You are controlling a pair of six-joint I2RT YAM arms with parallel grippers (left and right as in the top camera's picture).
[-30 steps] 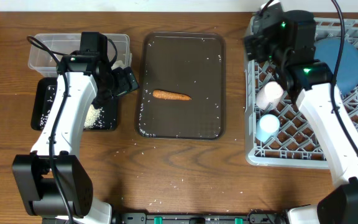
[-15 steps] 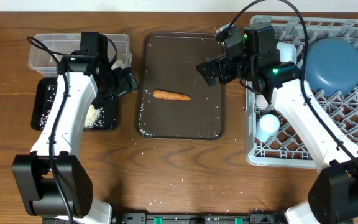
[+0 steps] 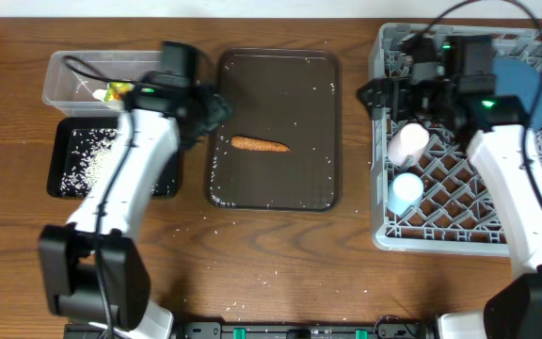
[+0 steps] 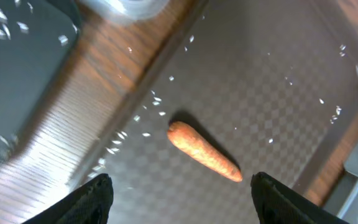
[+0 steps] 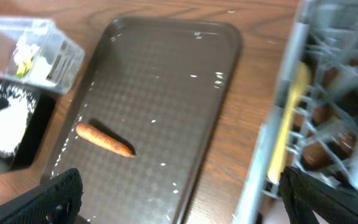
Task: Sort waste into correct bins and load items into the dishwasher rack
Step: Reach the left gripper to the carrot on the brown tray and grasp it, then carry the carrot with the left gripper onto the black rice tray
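The thin orange carrot lies on the dark brown rectangular serving tray (image 3: pixel 280 94). The left gripper (image 4: pixel 182 194) points toward it, spread wide and empty, likely lining up a pick. The right gripper (image 5: pixel 194 199), also spread and empty, hovers at the grey plastic pegged crate's (image 3: pixel 384 235) edge.

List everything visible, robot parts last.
Serving tray: 1, brown, centre
Carrot: 1, orange, on serving tray
Tub: 1, clear, left
Wrapper: 1, yellow-green, in tub
Black tray: 1, black, beside tub
Rice grains: many, white, mostly in black tray
Rack: 1, grey, right
Pink cup: 1, pink, rack
Light blue cup: 1, pale blue, rack
Plate: 1, dark blue, rack
Spoon: 1, yellow, rack edge
Left tool: 1, black, open, over serving tray
Right tool: 1, black, open, by rack edge
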